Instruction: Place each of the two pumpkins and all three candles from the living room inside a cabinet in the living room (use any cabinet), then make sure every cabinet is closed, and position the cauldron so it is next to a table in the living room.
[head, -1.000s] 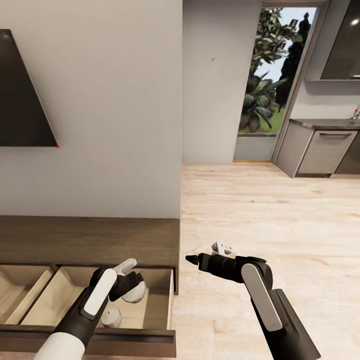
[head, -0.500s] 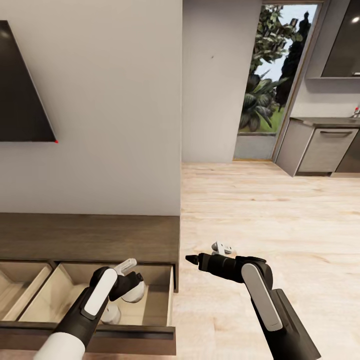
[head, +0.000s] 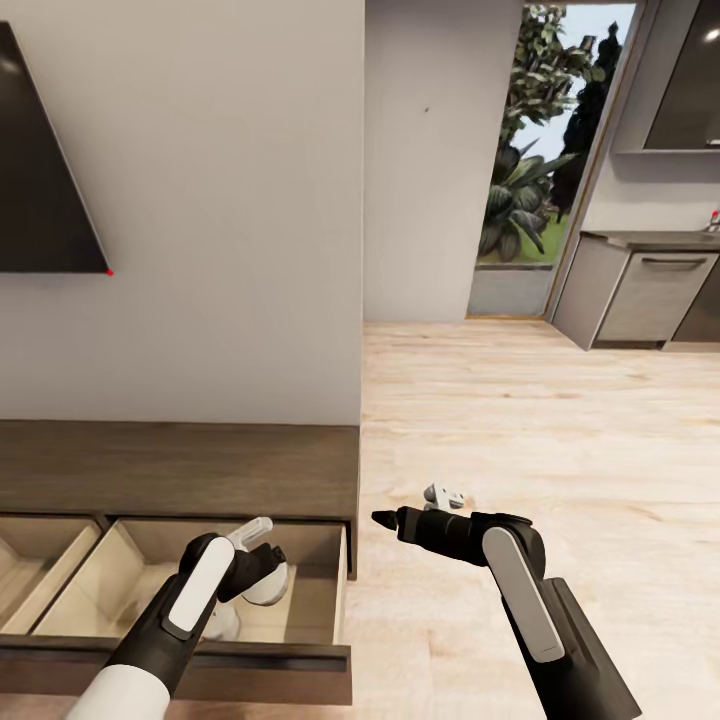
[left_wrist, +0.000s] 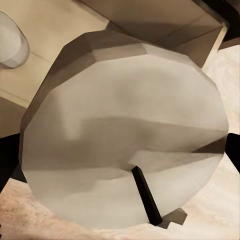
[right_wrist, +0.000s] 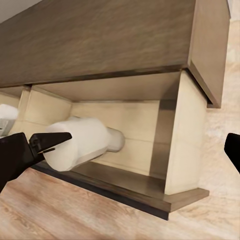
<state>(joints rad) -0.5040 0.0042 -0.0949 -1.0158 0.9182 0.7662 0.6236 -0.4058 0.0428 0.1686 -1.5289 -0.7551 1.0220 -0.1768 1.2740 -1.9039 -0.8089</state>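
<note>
Left tool (head: 262, 568) still grips candle (head: 268, 585) over open drawer (head: 310, 610); view shifted slightly.

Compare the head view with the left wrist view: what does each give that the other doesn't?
Head view: the left hand gripping a candle above the open drawer, the right hand open over the floor, the television. Left wrist view: that candle's flat end and dark wick. Both: the held candle, a second candle lying in the drawer's beige inside.

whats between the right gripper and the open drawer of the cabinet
Bare wood floor only: in the head view the right gripper hangs just off the cabinet's right end, beside the open drawer, with nothing between them.
</note>
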